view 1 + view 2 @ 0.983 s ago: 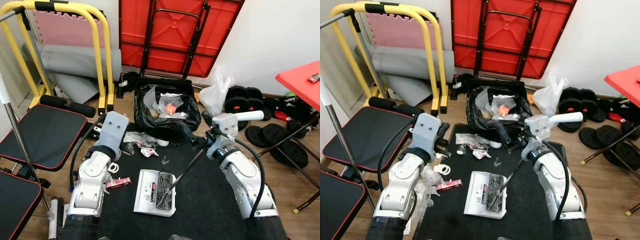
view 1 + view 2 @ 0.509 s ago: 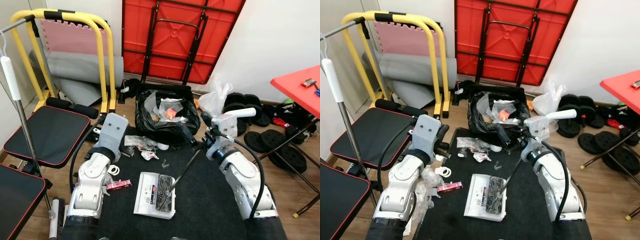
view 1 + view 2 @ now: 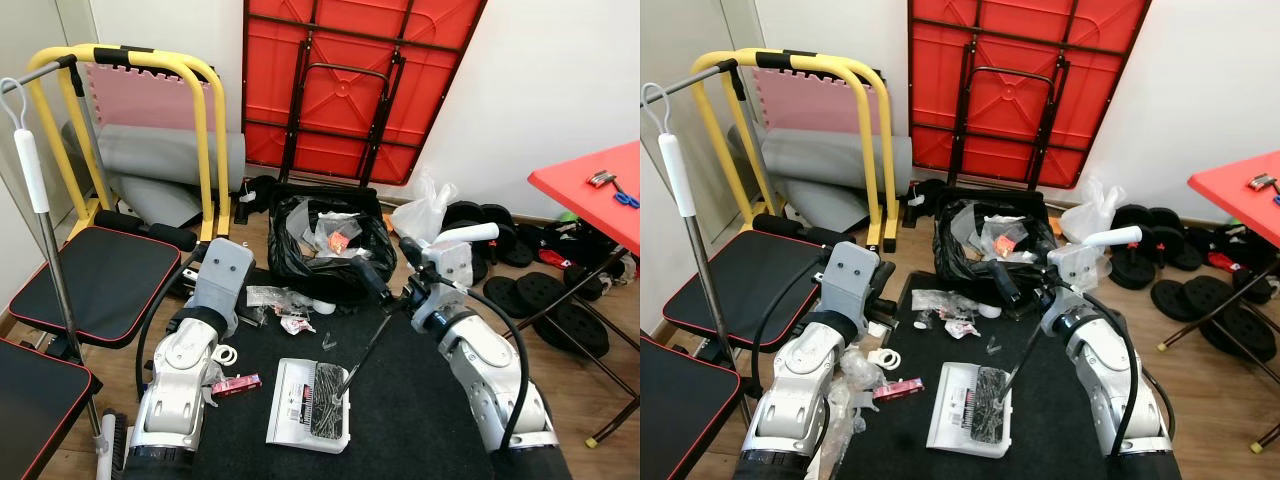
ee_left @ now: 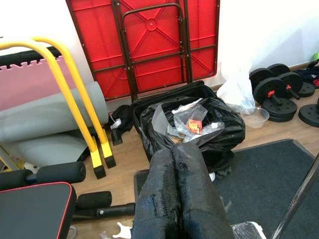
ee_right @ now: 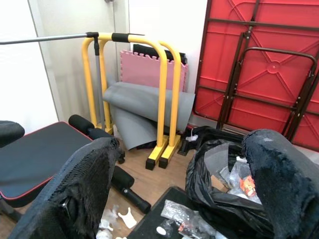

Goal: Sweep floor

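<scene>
A white dustpan lies on the black mat between my arms, with a dark brush head resting in it. The brush's thin black handle slants up toward my right wrist. My right gripper hovers open above the mat's far edge, nothing between its fingers. My left gripper is shut and empty, aimed at the black rubbish bag; its grey wrist housing stands at the mat's left edge. Crumpled litter lies on the mat before the bag.
A pink packet and white ring lie by my left arm. A pole with a white grip stands far left beside black padded benches and yellow bars. Weight plates and a red table crowd the right.
The whole picture has shifted as the camera rose and tilted up. Brush, dustpan and litter lie as before, and both arms keep their pose.
</scene>
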Controlling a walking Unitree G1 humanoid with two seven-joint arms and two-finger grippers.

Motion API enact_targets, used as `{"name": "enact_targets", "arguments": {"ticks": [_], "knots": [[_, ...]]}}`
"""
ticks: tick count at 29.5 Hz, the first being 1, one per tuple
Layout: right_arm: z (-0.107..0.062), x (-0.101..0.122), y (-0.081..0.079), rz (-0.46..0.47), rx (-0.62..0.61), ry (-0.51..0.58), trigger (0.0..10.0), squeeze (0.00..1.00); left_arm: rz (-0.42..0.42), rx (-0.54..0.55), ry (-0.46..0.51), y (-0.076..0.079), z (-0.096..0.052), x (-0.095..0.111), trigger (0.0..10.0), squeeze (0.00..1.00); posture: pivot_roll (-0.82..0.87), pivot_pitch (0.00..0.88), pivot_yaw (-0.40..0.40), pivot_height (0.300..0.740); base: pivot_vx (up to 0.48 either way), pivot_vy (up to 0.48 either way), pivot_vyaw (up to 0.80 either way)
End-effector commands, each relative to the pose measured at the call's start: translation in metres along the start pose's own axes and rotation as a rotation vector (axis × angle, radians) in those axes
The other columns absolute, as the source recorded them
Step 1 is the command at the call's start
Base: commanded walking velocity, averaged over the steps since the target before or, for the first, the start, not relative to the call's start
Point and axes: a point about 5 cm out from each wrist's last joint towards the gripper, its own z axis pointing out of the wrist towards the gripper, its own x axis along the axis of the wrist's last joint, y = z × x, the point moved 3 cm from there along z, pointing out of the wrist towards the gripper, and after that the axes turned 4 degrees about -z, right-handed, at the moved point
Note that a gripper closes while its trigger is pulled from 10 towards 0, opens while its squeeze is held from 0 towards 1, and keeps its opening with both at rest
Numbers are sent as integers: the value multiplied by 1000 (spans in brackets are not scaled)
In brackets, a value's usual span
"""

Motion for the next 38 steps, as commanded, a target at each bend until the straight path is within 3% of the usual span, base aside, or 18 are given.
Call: {"name": "enact_targets", "arguments": {"ticks": [1,8,20,30,36,37,38], "knots": [[-1,1,5,11,-17,7,10000,0,-1,117,11,-7,2,1,10000,0,-128,10,-169,740,0,0,0],[-1,2,5,-35,-15,2,10000,0,10,118,14,-7,3,3,10000,0,-129,12,-167,740,0,0,0],[1,1,2,-45,11,-8,10000,0,19,116,31,-9,5,6,10000,0,-129,13,-163,740,0,0,783],[0,1,3,-41,23,-11,10000,0,-8,168,49,-25,11,10,10000,0,-135,8,-161,740,0,0,781],[1,0,4,-39,26,-12,10000,0,-10,168,55,-25,12,10,10000,0,-134,2,-162,740,0,0,769],[1,0,4,-38,27,-13,10000,0,-18,165,63,-24,11,10,0,0,-133,0,-162,740,0,0,763],[1,0,4,-37,29,-13,10000,0,-23,162,68,-24,11,10,0,0,-133,0,-163,740,0,0,756]]}}
